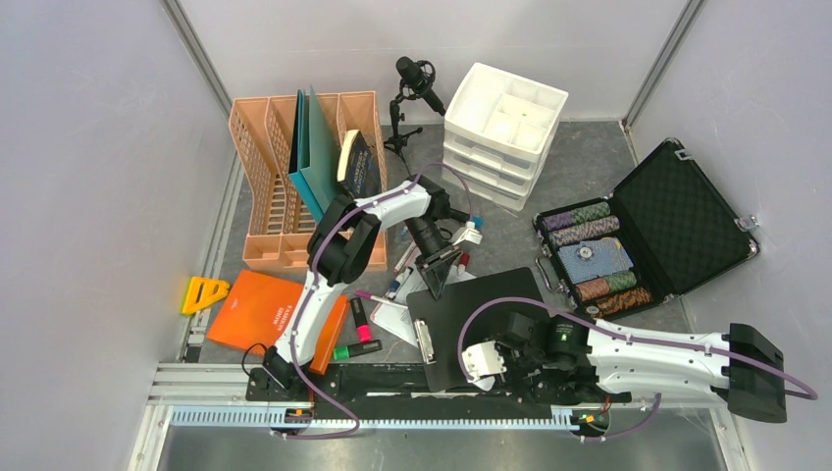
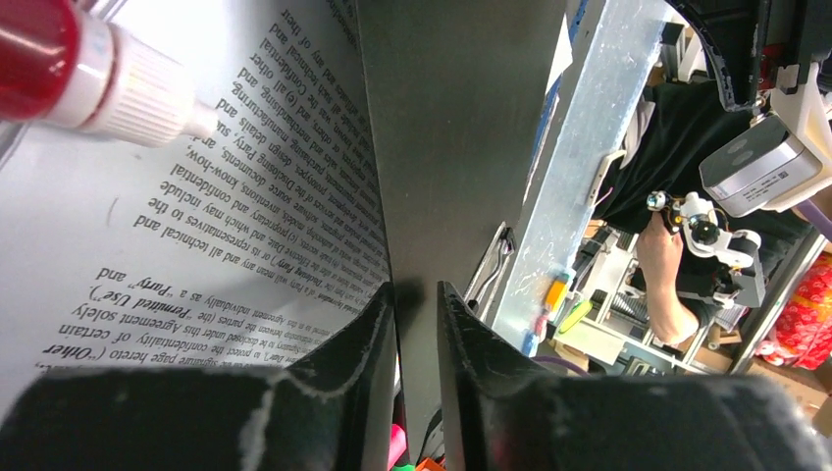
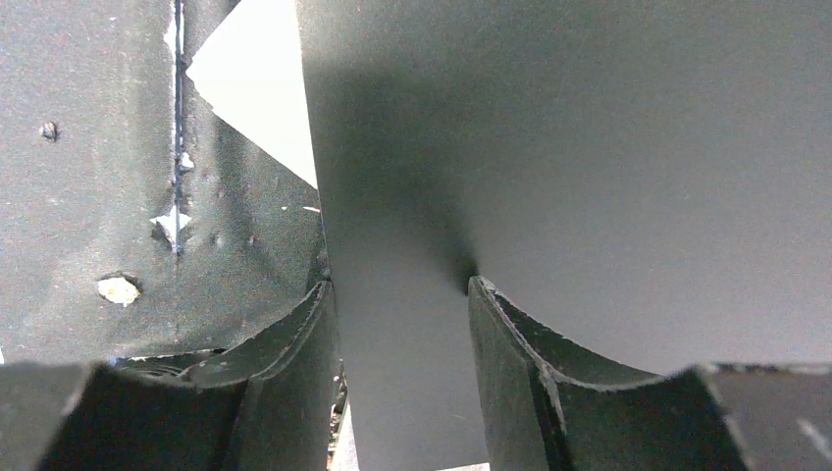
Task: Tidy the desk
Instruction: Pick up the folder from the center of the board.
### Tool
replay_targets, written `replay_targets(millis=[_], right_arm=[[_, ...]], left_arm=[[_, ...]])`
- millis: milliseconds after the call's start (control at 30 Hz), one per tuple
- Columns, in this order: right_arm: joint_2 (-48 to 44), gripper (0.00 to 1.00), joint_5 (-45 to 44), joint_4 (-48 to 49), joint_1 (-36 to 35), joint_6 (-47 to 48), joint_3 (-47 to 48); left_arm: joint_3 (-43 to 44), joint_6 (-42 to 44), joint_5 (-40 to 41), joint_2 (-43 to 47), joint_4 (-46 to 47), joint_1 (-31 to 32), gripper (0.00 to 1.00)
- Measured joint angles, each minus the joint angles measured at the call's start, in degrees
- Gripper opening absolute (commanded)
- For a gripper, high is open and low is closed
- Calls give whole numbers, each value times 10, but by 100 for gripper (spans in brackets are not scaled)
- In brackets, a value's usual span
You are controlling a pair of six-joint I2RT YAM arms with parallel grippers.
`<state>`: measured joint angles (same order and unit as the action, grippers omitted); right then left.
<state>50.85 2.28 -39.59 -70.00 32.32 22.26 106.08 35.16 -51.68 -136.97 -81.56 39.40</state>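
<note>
The clipboard (image 1: 471, 289) lies in the middle of the counter (image 1: 579, 177), between both arms. It looks thin, stiff and light, with a smooth face that is probably slippery. A deep pinch on two opposite edges should keep it from swinging. The left jaws straddle its far edge beside a printed sheet (image 2: 196, 216), nearly closed. The right jaws straddle the near edge, standing wider. I cannot tell whether either one actually grips.

Left arm (image 1: 299, 319) and right arm (image 1: 657, 358): white link shells, black joint housings, purple cables (image 1: 510, 300) looped alongside; fingers (image 3: 285, 343) black, curved, scuffed pale at edges.
</note>
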Motion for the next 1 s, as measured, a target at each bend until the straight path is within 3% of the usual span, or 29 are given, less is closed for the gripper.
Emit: replay_targets(millis=[133,333,467,667,800,1000], right_arm=[[-3,53,1,0,2,0,0],[-23,83,2,2,16,6,-2],[-43,94,0,4,27,32,-2],[-59,93,-16,11,39,76,13],[-64,92,-64,59,87,112,101],[-82,92,-58,87,132,130,234]], left_arm=[[-5,-10,-8,8,5,3,3],[-5,-19,-13,29,-10,6,2],[12,-19,-5,39,-42,10,2],[49,-19,41,64,-63,13,2],[92,-20,59,92,-72,14,2],[141,-35,75,123,-78,15,2]])
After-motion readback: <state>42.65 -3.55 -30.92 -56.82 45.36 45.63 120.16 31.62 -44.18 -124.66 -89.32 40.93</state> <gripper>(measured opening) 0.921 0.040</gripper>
